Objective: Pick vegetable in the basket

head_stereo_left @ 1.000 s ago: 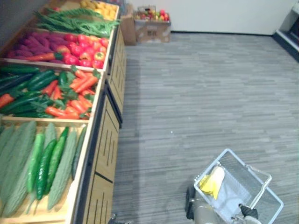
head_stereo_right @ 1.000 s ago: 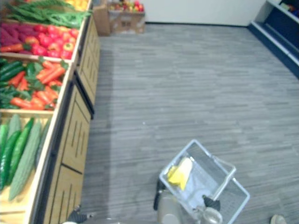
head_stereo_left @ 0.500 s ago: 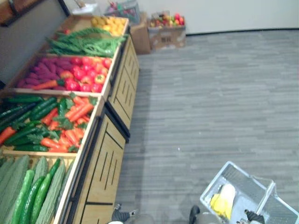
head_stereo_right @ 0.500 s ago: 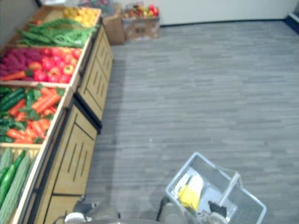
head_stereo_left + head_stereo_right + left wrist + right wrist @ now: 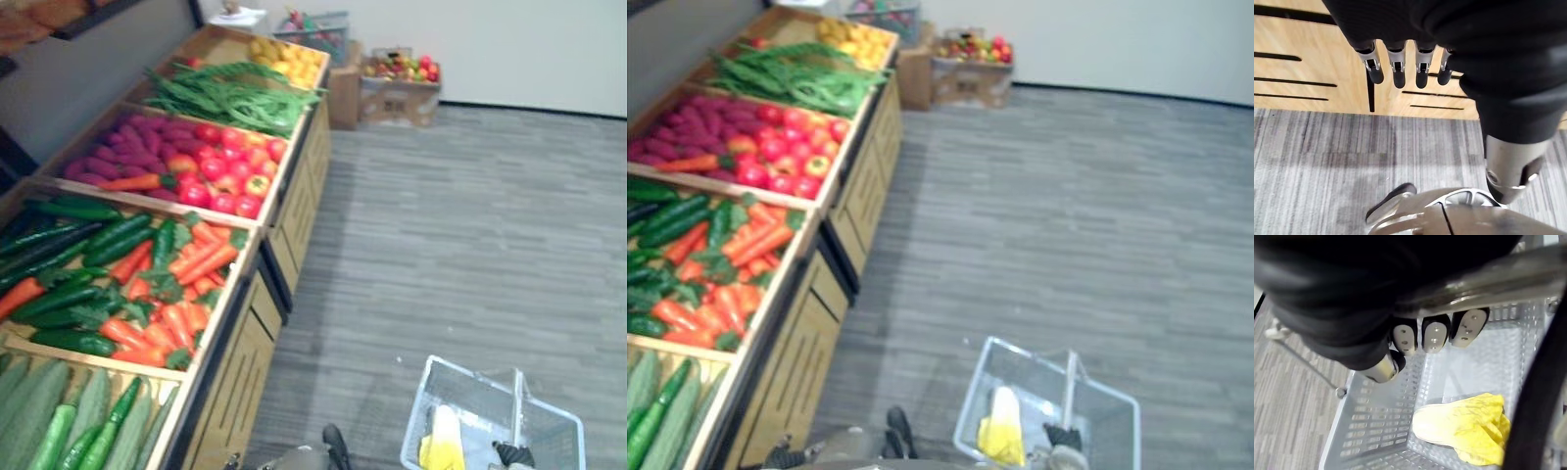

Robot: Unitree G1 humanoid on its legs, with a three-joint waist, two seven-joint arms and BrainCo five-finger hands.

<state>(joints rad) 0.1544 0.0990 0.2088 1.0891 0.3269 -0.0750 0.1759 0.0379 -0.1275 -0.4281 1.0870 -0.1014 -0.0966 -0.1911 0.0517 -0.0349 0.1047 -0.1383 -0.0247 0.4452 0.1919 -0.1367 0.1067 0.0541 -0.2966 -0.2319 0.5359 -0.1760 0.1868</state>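
Note:
A pale wire basket hangs low at my right side over the grey floor. In it lies a yellow-white leafy cabbage, also lying on the mesh bottom in the right wrist view. My right hand is shut on the basket's metal handle, its fingers curled under the bar. My left hand hangs down with its fingers straight, holding nothing, in front of the wooden stand's front panel.
A long wooden produce stand runs along my left. Its bins hold green gourds, carrots with cucumbers, tomatoes, purple roots and green beans. Cardboard boxes of fruit stand by the far wall.
The camera has swung, so the stand now fills more of the left and looks closer. The basket stays hanging from my right hand with the cabbage in it.

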